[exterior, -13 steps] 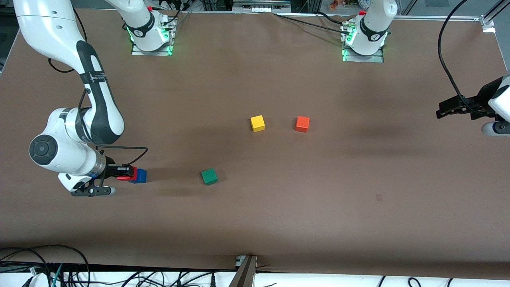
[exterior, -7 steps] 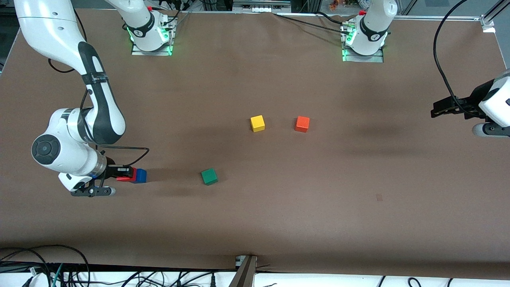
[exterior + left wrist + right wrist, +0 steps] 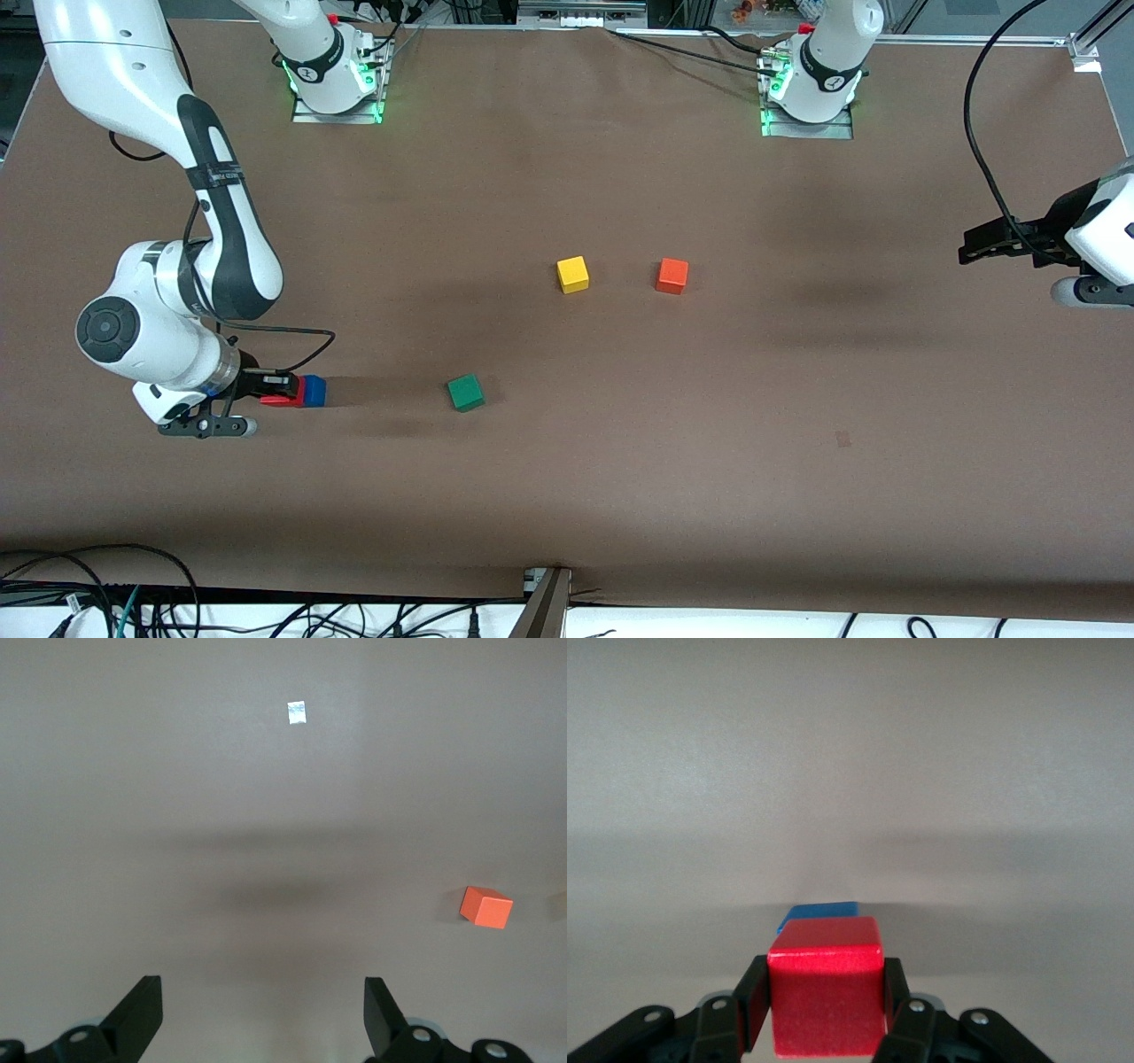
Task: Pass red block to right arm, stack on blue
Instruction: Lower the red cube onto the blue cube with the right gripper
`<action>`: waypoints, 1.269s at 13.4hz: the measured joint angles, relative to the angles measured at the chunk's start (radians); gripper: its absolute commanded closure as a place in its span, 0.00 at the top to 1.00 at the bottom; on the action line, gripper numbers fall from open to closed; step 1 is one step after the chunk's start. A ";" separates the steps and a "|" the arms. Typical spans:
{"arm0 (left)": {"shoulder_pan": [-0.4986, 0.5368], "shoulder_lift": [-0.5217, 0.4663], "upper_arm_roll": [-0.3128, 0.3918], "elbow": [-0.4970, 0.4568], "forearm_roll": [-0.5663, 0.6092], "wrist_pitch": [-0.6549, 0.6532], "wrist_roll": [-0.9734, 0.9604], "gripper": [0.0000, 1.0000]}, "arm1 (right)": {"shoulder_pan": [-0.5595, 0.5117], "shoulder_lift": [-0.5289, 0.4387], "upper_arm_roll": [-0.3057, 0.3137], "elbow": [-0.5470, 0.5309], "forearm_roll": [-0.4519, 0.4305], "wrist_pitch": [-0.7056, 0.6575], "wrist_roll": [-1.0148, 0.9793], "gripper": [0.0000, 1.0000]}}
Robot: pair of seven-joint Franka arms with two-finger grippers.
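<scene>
Red block (image 3: 826, 997), a small shiny bright-red cube, is sitting between the fingers (image 3: 751, 1001) of our right gripper (image 3: 276, 390), and they are squeezing it tight on two sides. We are holding it over the small blue cube (image 3: 314, 391), which is resting on the brown desk (image 3: 620, 478) near the right arm's end. In the right wrist view only a thin strip of the blue cube (image 3: 819, 912) is peeking out past the red one, so we think the two are almost lined up. We cannot tell if the red block is touching the blue one yet.

We are gripping the sides so the bottom stays free to land flat. We think the next job is lowering it gently and letting go, because a crooked drop could make it slide off.

Our left gripper (image 3: 264, 1019) is waiting over the bare desk at the left arm's end, with its fingers wide open and holding nothing.

A green cube (image 3: 465, 392), a yellow cube (image 3: 573, 274) and an orange cube (image 3: 672, 275) are sitting well apart from the stack.
</scene>
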 measured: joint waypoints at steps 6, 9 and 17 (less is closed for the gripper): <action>0.000 0.000 0.000 0.012 0.000 0.000 0.000 1.00 | 0.013 0.001 0.000 -0.032 0.000 0.052 0.014 0.09; 0.001 0.000 0.000 0.012 0.000 0.000 0.000 1.00 | 0.013 0.001 0.000 -0.032 0.000 0.052 0.014 0.09; 0.000 0.000 -0.003 0.012 0.000 0.000 0.000 1.00 | 0.013 0.001 0.000 -0.033 -0.001 0.050 0.014 0.09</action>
